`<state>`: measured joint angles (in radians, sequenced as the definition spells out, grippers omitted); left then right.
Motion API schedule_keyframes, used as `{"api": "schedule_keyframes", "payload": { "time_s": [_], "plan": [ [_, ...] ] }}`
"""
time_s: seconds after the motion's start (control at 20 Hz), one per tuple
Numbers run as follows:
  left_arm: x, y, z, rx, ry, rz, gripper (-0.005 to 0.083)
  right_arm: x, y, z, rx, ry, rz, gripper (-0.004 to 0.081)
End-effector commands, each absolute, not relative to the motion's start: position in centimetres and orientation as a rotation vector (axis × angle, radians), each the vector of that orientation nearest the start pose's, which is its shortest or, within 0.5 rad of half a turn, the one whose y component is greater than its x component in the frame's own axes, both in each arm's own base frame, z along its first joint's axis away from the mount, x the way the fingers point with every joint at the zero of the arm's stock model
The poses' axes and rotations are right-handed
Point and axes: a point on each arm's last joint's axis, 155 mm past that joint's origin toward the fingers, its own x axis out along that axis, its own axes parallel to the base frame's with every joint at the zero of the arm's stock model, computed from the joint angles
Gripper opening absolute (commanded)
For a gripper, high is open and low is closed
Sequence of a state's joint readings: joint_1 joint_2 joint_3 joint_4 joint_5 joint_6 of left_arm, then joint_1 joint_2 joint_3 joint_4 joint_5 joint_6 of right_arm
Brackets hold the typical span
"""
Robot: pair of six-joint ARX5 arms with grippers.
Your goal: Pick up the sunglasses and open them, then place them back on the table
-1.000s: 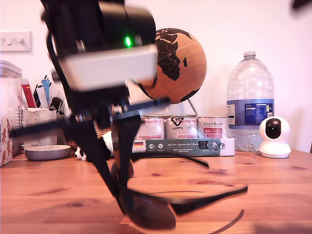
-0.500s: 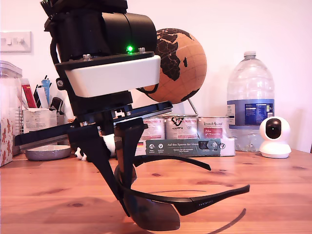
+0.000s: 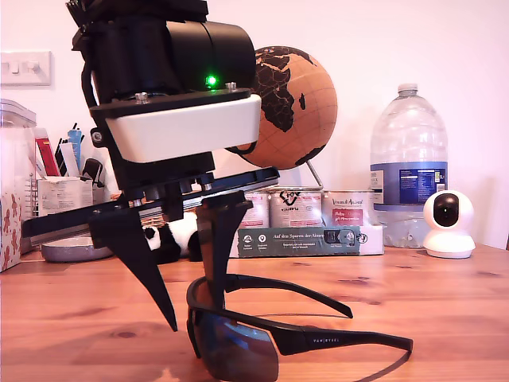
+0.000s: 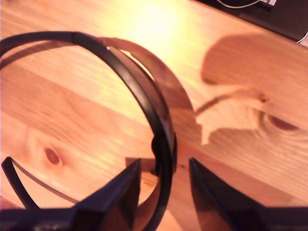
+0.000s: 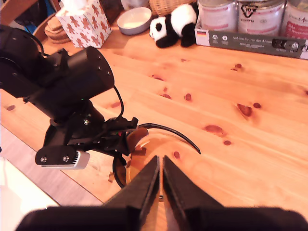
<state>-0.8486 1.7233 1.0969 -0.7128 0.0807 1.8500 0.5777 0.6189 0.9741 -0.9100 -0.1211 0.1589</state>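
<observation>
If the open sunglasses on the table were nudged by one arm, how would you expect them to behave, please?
The sunglasses would probably slide or pivot readily: they look slim and light, resting on the smooth table. Their thin arms likely flex rather than resist. The curved lens touches the wood, so they may rock. My first pincer stands open around the frame.
</observation>
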Motion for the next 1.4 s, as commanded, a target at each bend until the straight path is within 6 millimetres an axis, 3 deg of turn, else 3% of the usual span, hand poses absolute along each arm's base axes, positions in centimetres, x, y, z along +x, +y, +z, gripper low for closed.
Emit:
{"api": "schedule_keyframes", "payload": {
  "time_s": [0.0,0.3,0.35,0.45,0.5,0.6,0.65,0.75,0.85,1.0,1.35],
  "plan": [
    [22.5,-27.3,3.4,-2.654,-0.257,2.487,0.0327,18.1,14.5,26.5,0.015,0.611,0.634,-0.0011],
    [24.8,-26.7,8.2,-2.978,-0.386,2.42,0.0306,19.4,15.3,26.0,0.01,0.631,0.631,-0.0011],
    [24.9,-26.6,9.2,-3.028,-0.409,2.431,0.0258,19.6,15.5,25.9,0.009,0.636,0.63,-0.0011],
    [24.9,-26.5,11.5,-3.14,-0.514,2.5,0.0032,20.1,15.7,25.8,0.011,0.639,0.627,-0.0011],
    [24.8,-26.5,12.5,-3.187,-0.598,2.563,-0.0021,20.4,16.0,26.1,0.017,0.626,0.629,-0.0011],
    [24.7,-26.5,14.6,-3.276,-0.735,2.679,-0.0015,21.8,16.2,27.2,-0.034,0.546,0.628,-0.0011],
    [24.6,-26.6,15.4,-3.269,-0.959,2.832,-0.0015,22.8,16.1,27.7,-0.066,0.505,0.604,-0.0011],
    [24.6,-27.0,16.6,-3.112,-1.475,3.159,-0.0015,24.9,14.7,27.8,-0.118,0.473,0.491,-0.0011],
    [25.0,-26.9,17.6,-2.807,-1.795,3.452,-0.0015,26.7,13.3,27.2,-0.179,0.467,0.395,-0.0011],
    [27.3,-26.2,20.2,-2.482,-1.962,3.829,-0.0015,28.7,11.5,26.7,-0.16,0.446,0.314,-0.0011],
    [32.7,-20.6,23.1,-2.134,-2.341,4.18,-0.0015,30.4,6.3,24.4,-0.113,0.42,0.158,-0.0011]
  ]
}}
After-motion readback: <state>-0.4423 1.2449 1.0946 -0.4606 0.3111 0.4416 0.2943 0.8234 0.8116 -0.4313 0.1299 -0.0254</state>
